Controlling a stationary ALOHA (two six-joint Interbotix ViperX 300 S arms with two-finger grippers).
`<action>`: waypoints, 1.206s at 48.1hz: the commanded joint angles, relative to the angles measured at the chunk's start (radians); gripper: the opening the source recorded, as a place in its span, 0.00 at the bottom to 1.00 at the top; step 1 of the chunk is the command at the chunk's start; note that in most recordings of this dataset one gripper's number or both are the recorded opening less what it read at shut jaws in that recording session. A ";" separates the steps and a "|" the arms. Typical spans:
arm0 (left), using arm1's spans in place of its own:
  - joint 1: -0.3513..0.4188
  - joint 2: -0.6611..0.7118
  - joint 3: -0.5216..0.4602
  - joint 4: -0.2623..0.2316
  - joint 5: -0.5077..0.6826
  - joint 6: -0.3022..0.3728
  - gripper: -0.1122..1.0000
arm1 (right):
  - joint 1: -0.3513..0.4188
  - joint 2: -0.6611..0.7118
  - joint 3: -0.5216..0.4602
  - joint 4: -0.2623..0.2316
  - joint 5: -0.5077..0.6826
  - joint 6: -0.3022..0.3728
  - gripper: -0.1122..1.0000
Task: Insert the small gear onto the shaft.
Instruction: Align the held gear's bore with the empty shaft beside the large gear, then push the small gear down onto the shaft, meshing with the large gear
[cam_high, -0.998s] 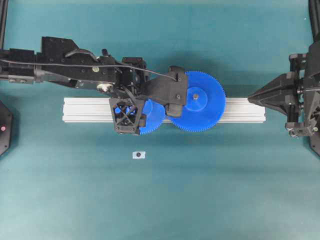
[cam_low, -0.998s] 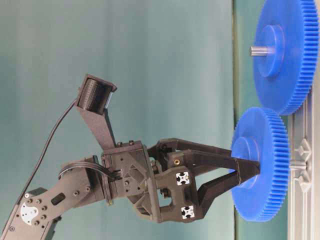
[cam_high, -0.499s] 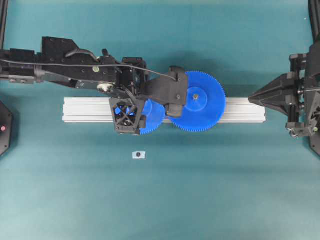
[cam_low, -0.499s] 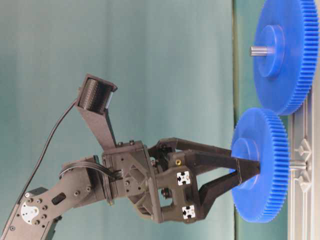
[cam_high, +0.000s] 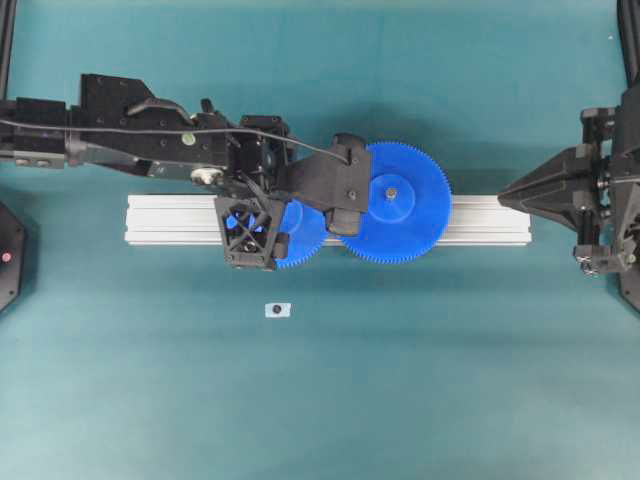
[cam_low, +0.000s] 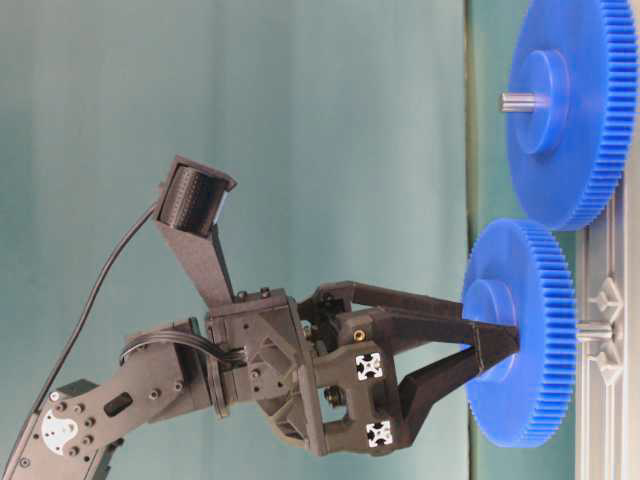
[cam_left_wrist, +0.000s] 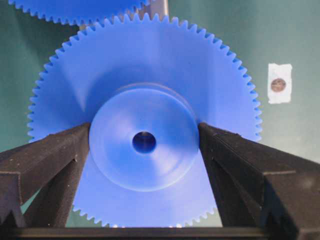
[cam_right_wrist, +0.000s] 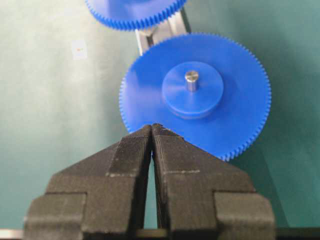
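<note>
The small gear is up off the rail, its teeth higher than those of the wider blue gear. My left gripper points down at it and is open. Its fingers flank the raised hub with barely any gap. The hub's centre hole looks dark, and no pin sticks out of it. The shaft is almost all hidden under the gear. A short grey stub shows between gear and rail in the table-level view. My right gripper is shut and empty, hanging back at the rail's right end.
The long ribbed aluminium rail crosses the middle of the teal table. The wider gear carries its own grey centre pin. A small white patch with a dark dot lies on the table in front of the rail.
My left jaws have spread slightly at the hub, and the left wrist has shifted a little to the left. The small gear stays up off the rail. My right arm has not moved.
</note>
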 joint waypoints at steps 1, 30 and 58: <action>0.000 -0.015 -0.020 0.002 -0.002 -0.005 0.91 | 0.000 0.003 -0.011 0.000 -0.009 0.009 0.20; 0.000 -0.029 -0.048 0.002 0.014 0.000 0.93 | 0.000 0.003 -0.011 0.000 -0.009 0.009 0.20; 0.018 -0.104 -0.031 0.002 0.003 0.009 0.93 | 0.000 0.003 -0.009 0.000 -0.009 0.009 0.20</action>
